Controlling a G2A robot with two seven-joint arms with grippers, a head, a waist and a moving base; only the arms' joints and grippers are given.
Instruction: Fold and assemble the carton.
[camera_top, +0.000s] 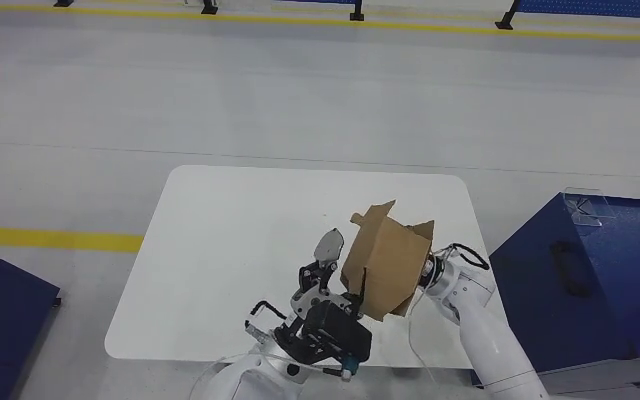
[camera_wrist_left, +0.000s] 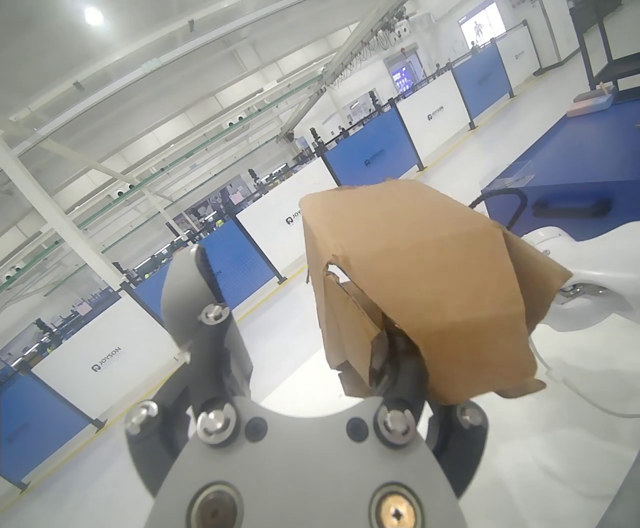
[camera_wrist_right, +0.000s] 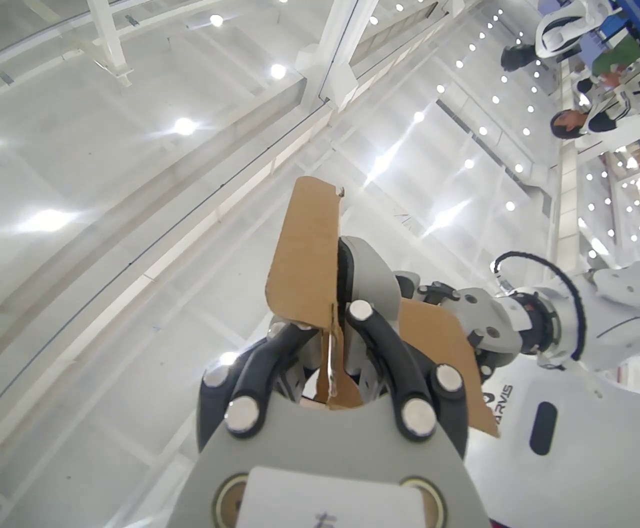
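The carton (camera_top: 386, 264) is held above the table's (camera_top: 230, 260) near right part, one flap clamped in the right gripper (camera_wrist_right: 336, 290). The left gripper (camera_wrist_left: 292, 305) is spread wide just left of it, with one finger tucked inside.

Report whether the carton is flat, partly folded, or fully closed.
Partly folded: the carton forms a box shape, yet loose flaps stick out. The right gripper pinches one panel.

carton (camera_top: 388, 258): brown cardboard | state: partly folded, flaps loose | pose: tilted | place: raised over surface (camera_top: 230, 250), near right part
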